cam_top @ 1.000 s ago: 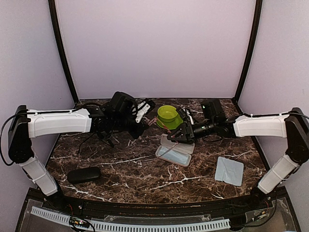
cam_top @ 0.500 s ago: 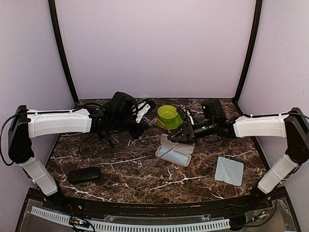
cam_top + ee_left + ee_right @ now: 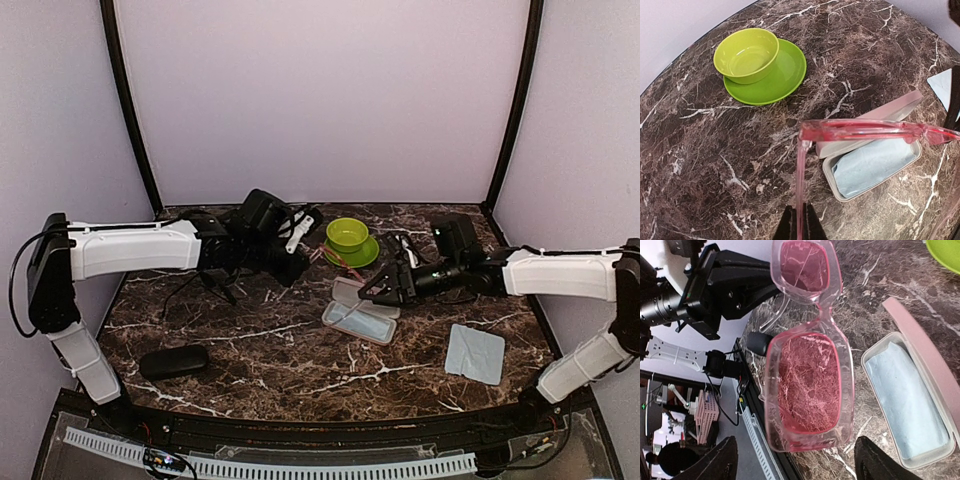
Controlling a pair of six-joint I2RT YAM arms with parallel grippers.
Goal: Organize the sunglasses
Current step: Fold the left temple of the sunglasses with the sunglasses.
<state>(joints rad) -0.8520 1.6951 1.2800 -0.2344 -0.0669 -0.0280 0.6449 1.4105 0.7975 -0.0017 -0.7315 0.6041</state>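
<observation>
Sunglasses point(image 3: 807, 380) hang above the worktop point(image 3: 270, 350), just far-left of the open case point(image 3: 925, 355), clamped by one temple in the left claw point(image 3: 799, 227). The right claw point(image 3: 802, 460) has just sprung apart and pulled back right, seemingly releasing them; casing them now likely falls to the left.

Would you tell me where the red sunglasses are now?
In the left wrist view, the red sunglasses are held aloft by one temple in the shut left tool, between the green bowl and the open case.
</observation>
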